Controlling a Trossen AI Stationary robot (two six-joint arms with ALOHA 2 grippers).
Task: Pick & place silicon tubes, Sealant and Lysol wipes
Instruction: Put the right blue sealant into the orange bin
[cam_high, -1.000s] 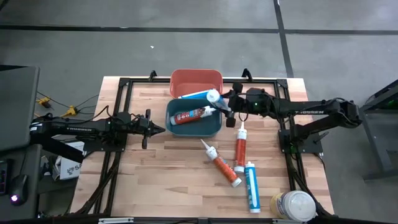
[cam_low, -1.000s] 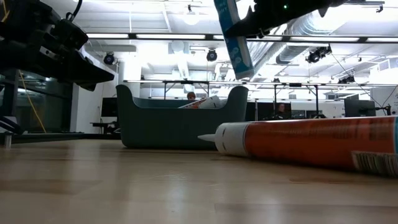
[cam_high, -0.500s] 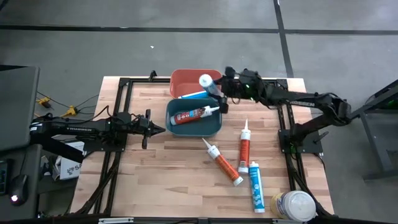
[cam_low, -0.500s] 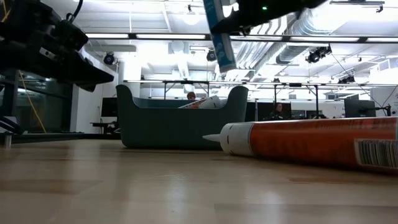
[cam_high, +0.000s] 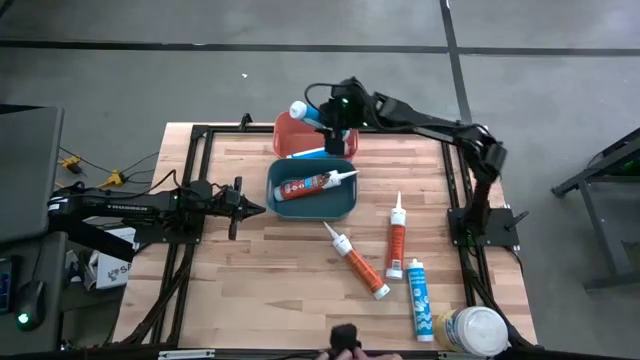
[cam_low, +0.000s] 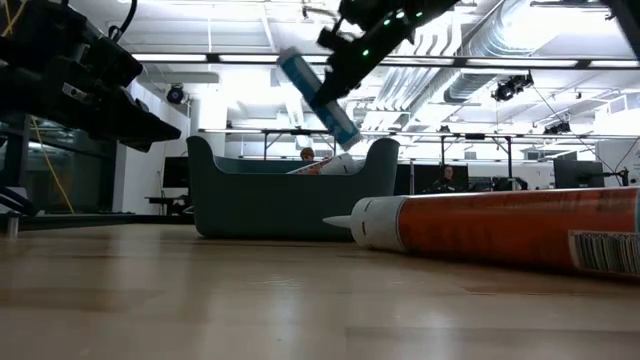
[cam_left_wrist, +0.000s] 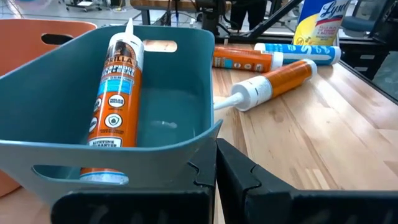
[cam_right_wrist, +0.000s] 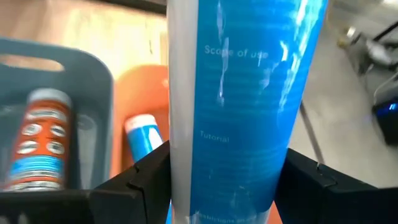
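Note:
My right gripper (cam_high: 335, 118) is shut on a blue sealant tube (cam_high: 312, 113) above the orange bin (cam_high: 340, 126) at the table's far side. It shows tilted in the low view (cam_low: 318, 100). A second blue tube (cam_high: 310, 153) lies in the orange bin. An orange tube (cam_high: 310, 184) lies in the teal bin (cam_high: 345, 205). My left gripper (cam_high: 252, 209) is shut and empty, just left of the teal bin (cam_left_wrist: 186, 68). The Lysol wipes canister (cam_high: 475, 330) stands at the near right corner. My right gripper pinches the blue tube's body (cam_right_wrist: 242, 106) between its two fingers (cam_right_wrist: 143, 180), which lie across the tube. The tube is lifted clear over the orange bin. It is tilted, with its white end (cam_high: 298, 108) higher and toward the table's left.
Two orange tubes (cam_high: 355, 260) (cam_high: 395, 238) and a blue tube (cam_high: 418, 298) lie loose on the wood right of centre, near the canister. A black frame (cam_high: 200, 135) borders the table. A dark object (cam_high: 343, 335) shows at the near edge.
My right gripper has carried the blue tube from beside the teal bin's right end toward the table's far edge and left, to above the orange bin. The tube has tipped from steep to more slanted, white end leading left.

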